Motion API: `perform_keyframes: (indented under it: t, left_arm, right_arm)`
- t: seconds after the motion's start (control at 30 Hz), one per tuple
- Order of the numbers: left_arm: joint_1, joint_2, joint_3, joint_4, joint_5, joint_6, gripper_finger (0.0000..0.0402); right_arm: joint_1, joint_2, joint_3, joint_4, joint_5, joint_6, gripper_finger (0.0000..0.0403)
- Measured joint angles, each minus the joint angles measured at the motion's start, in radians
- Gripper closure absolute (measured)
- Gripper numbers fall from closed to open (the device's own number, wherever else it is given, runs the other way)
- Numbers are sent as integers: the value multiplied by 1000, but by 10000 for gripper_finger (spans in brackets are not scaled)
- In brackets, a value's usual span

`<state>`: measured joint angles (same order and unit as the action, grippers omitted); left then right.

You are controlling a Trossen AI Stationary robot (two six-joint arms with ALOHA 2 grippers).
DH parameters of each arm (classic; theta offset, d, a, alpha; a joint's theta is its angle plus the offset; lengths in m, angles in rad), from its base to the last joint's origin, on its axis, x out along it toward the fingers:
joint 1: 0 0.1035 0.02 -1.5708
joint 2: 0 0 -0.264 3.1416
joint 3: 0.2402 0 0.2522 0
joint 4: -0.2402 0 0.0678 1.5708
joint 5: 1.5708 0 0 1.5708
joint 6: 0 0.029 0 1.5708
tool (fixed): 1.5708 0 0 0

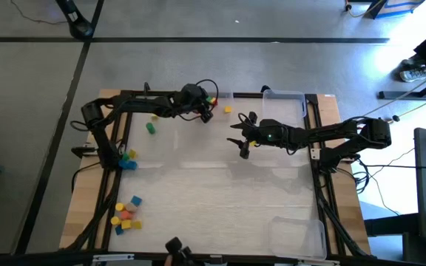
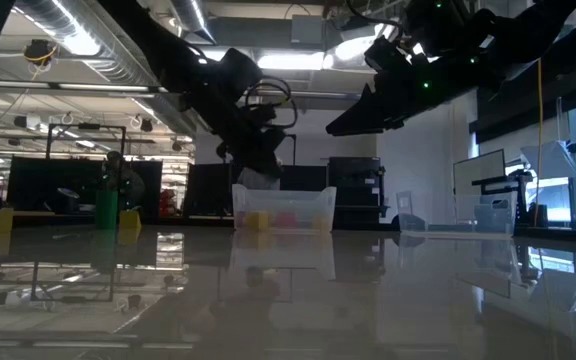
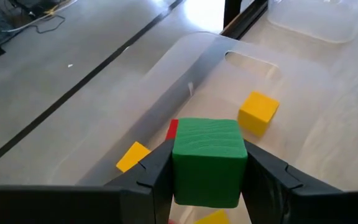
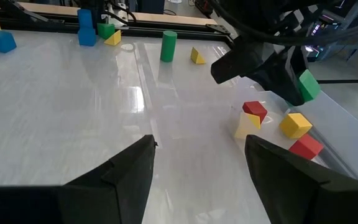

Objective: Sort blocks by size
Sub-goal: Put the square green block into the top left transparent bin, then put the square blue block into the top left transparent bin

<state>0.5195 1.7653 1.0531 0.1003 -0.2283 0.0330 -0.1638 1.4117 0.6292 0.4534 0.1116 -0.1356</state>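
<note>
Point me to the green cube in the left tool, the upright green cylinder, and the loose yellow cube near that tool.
green cube (image 3: 206, 160), left wrist view, front face.
green cylinder (image 4: 168, 46), right wrist view, side wall.
yellow cube (image 3: 258, 111), left wrist view, top face.

Left gripper (image 1: 208, 111): at the table's far edge, over a small cluster of red and yellow blocks (image 1: 213, 99); finger state not readable from above.
Right gripper (image 1: 241, 140): near the table's middle, fingers spread apart, holding nothing.
Yellow block (image 1: 228, 109): alone, between the two grippers.
Green block (image 1: 151, 128): left of the left gripper, with a small yellow piece (image 1: 154, 117) just beside it.
Blue and yellow blocks (image 1: 128, 160): at the left edge.
Mixed pile (image 1: 126, 213): near-left corner.
Clear trays: one at the far right (image 1: 287, 100), one at the near right (image 1: 299, 236).
</note>
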Motion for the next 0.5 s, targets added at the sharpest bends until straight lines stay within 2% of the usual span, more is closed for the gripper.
perform_keyframes:
  t: [0.17,0.27,0.37,0.5]
  left_arm:
    - [7,0,1,-21,16,1,210]
    - [5,0,29,-100,17,51,175]
    - [-12,-43,102,-312,18,80,155]
    - [-44,-152,204,-587,18,77,149]
  right_arm:
    - [0,0,0,1,0,0,152]
    - [0,0,0,1,0,0,152]
    - [0,0,0,-6,0,0,152]
    - [0,0,0,-17,0,0,152]
